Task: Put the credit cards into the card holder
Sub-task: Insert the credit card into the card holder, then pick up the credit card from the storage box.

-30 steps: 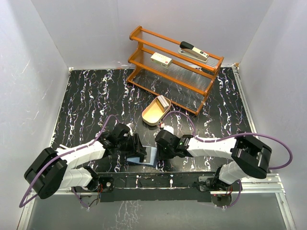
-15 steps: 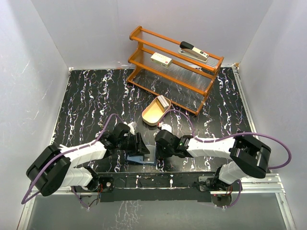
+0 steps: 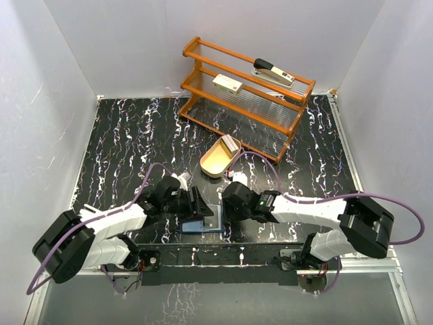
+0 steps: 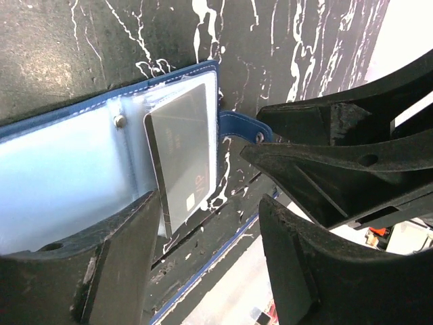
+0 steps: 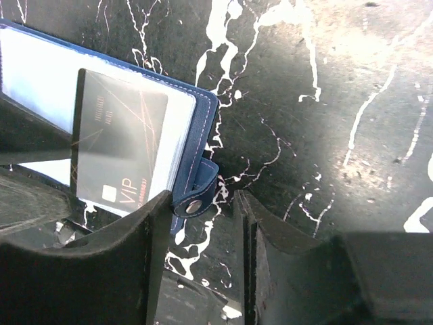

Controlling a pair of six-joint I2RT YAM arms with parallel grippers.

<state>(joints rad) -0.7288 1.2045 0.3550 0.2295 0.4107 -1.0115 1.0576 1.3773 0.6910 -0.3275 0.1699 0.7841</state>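
The dark navy card holder (image 3: 203, 225) lies open on the black marbled table by the front edge, between my two grippers. In the left wrist view its pale blue pocket (image 4: 61, 176) holds a glossy grey card marked VIP (image 4: 183, 152), part in and sticking out over the edge. The card also shows in the right wrist view (image 5: 118, 145), with the snap tab (image 5: 198, 191) beside it. My left gripper (image 4: 210, 271) is open and empty over the holder's near edge. My right gripper (image 5: 203, 264) is open, its jaws either side of the tab. More whitish credit cards (image 3: 231, 143) stand in the tan tray (image 3: 215, 162).
An orange wooden rack (image 3: 247, 101) stands at the back, with a cream red-labelled box (image 3: 228, 84) and a stapler (image 3: 272, 72) on it. The metal rail of the front edge (image 3: 223, 256) runs just below the holder. White walls close in both sides.
Both grippers have shifted slightly around the card holder. The holder is still in about the same place. The right arm's elbow has swung outward to the right.
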